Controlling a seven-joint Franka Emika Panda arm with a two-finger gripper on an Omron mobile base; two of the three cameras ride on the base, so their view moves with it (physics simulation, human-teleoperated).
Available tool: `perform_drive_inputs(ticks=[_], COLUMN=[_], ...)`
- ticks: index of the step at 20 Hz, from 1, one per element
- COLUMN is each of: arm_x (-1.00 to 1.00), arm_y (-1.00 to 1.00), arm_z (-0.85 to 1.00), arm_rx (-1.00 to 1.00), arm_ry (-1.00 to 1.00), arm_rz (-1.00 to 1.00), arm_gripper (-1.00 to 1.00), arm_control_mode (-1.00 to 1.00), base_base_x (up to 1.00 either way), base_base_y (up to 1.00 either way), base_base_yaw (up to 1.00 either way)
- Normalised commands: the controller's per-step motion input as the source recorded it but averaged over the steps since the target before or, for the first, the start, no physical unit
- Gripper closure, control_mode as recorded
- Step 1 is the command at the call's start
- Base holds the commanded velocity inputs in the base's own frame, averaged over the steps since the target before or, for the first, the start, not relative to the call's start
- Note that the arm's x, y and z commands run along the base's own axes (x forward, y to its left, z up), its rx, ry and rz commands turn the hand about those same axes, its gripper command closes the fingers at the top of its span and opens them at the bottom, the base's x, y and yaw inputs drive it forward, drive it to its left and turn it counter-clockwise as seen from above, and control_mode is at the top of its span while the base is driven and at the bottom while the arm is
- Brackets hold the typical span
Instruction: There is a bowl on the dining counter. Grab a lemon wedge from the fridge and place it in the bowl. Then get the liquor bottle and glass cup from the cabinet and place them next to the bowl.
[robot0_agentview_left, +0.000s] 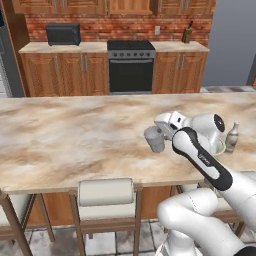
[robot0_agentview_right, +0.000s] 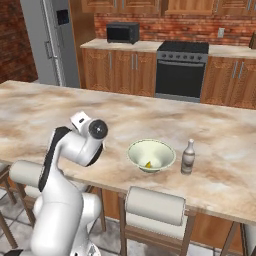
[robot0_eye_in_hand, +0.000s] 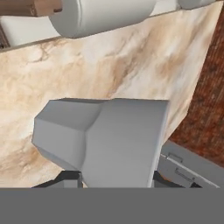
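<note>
My gripper (robot0_agentview_left: 158, 134) is shut on the grey glass cup (robot0_agentview_left: 154, 139), which it holds just above the marble dining counter (robot0_agentview_left: 75, 135). In the hand view the glass cup (robot0_eye_in_hand: 105, 135) sits large between my dark fingertips (robot0_eye_in_hand: 65, 178), lying across the view. To the right of the arm stands the pale bowl (robot0_agentview_right: 151, 155) with a yellow lemon wedge (robot0_agentview_right: 148, 164) inside. The liquor bottle (robot0_agentview_right: 188, 156) stands upright just right of the bowl. In the left base view the bottle (robot0_agentview_left: 231, 137) shows beyond my arm, and the bowl rim (robot0_agentview_left: 220, 148) peeks from behind it.
Padded stools (robot0_agentview_left: 106, 192) (robot0_agentview_right: 155, 205) line the counter's near edge. Across the aisle are a black oven (robot0_agentview_left: 131, 67), wooden cabinets (robot0_agentview_left: 65, 75), a microwave (robot0_agentview_left: 63, 34) and the fridge (robot0_agentview_right: 50, 42). The counter stretches wide to the left of the cup.
</note>
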Motion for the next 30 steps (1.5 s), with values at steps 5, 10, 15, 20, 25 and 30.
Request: perform_drive_inputs(ticks=[5, 10, 15, 20, 25, 30], arm_x=[0.23, 0.28, 0.14, 0.05, 0.08, 0.25], arm_y=[0.00, -0.17, -0.35, -0.33, -0.17, 0.00], arm_z=[-0.23, -0.11, -0.08, -0.23, -0.29, -0.23], arm_rx=[0.00, 0.04, 0.13, 0.10, 0.04, 0.00], arm_ry=[-0.08, 0.01, 0.13, 0.08, 0.01, 0.00], arm_rz=[0.00, 0.02, 0.12, 0.12, 0.06, 0.00], arm_gripper=[1.00, 1.00, 1.00, 1.00, 1.00, 1.00], arm_control_mode=[-1.00, -1.00, -1.00, -1.00, -1.00, -1.00], base_base_x=[0.00, 0.00, 0.00, 0.00, 0.00, 0.00], base_base_y=[0.00, 0.00, 0.00, 0.00, 0.00, 0.00], base_base_yaw=[0.00, 0.00, 0.00, 0.00, 0.00, 0.00])
